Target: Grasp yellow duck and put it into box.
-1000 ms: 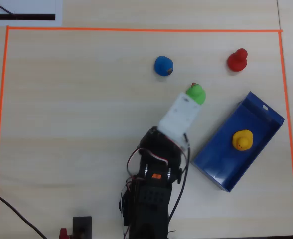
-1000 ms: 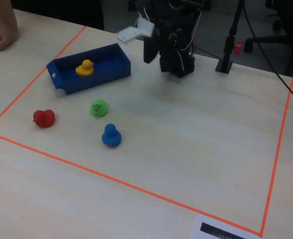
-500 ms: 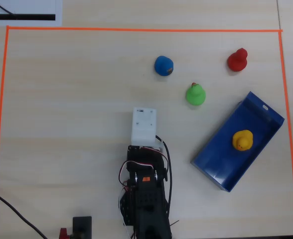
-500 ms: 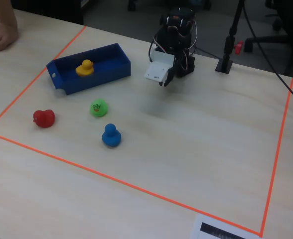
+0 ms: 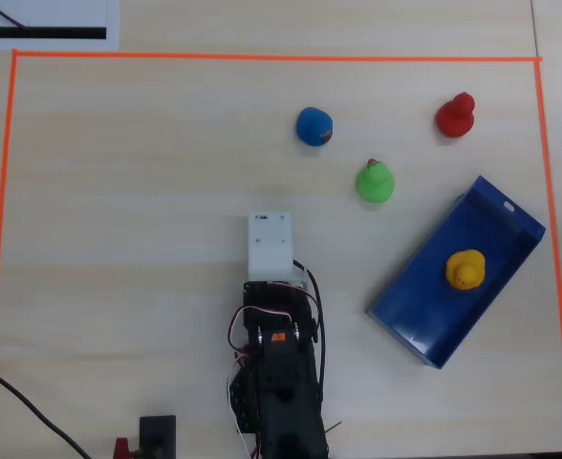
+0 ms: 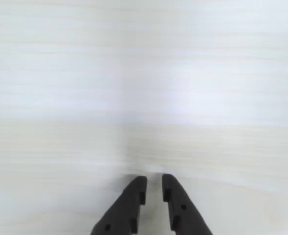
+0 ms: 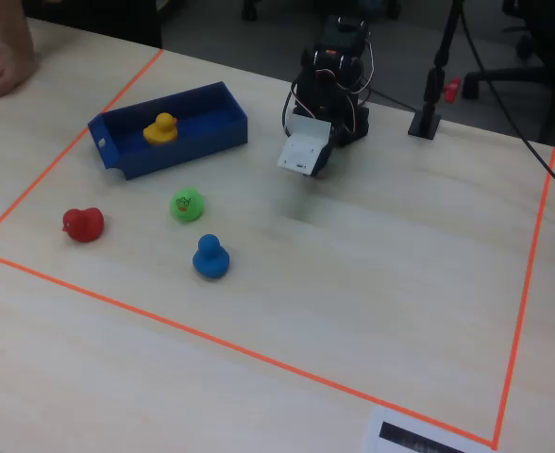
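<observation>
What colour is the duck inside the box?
Yellow duck, clearest in the overhead view.

— What is the work surface?
— A pale wood-grain table (image 7: pixel 372 274), edged by an orange tape line (image 5: pixel 262 57).
— And behind it?
— Upper right of the fixed view: dark floor, a black stand (image 7: pixel 436 71), evenly lit.

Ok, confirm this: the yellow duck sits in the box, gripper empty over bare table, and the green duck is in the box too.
Not quite. The green duck is outside the box, on the table beside it, as the overhead view shows. The rest holds: the yellow duck sits in the box and the gripper is empty over bare table.
</observation>
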